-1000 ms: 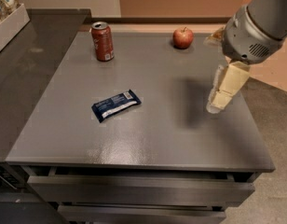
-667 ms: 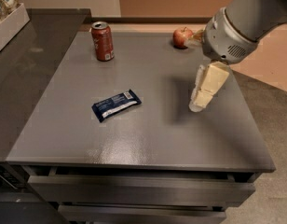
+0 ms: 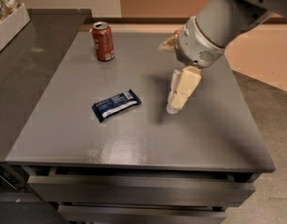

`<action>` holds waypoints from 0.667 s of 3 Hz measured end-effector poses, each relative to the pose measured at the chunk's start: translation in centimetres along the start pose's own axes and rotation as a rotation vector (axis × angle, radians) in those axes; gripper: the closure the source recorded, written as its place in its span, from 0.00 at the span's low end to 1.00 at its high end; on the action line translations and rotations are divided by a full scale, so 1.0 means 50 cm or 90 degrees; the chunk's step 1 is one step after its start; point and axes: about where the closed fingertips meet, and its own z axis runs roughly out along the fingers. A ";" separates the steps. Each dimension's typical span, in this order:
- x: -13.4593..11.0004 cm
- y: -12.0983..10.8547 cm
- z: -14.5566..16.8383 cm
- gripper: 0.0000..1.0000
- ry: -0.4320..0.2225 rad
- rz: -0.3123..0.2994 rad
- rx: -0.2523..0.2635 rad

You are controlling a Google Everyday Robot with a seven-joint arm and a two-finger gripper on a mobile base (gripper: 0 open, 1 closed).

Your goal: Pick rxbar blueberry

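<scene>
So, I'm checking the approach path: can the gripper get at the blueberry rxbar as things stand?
Probably yes. The gripper hangs beside the rxbar blueberry, with only bare table between them; the soda can stands far back, out of the way.

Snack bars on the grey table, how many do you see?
1: the rxbar blueberry lies left of centre, the gripper hovering to its right. The arm may hide others.

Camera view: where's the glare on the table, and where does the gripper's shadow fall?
In the camera view, a pale sheen lies on the table near its front edge; the gripper, right of the rxbar blueberry, throws a shadow on the tabletop between them.
</scene>
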 end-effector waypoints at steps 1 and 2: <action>-0.029 -0.006 0.048 0.00 -0.018 -0.033 -0.021; -0.044 -0.009 0.073 0.00 -0.028 -0.051 -0.033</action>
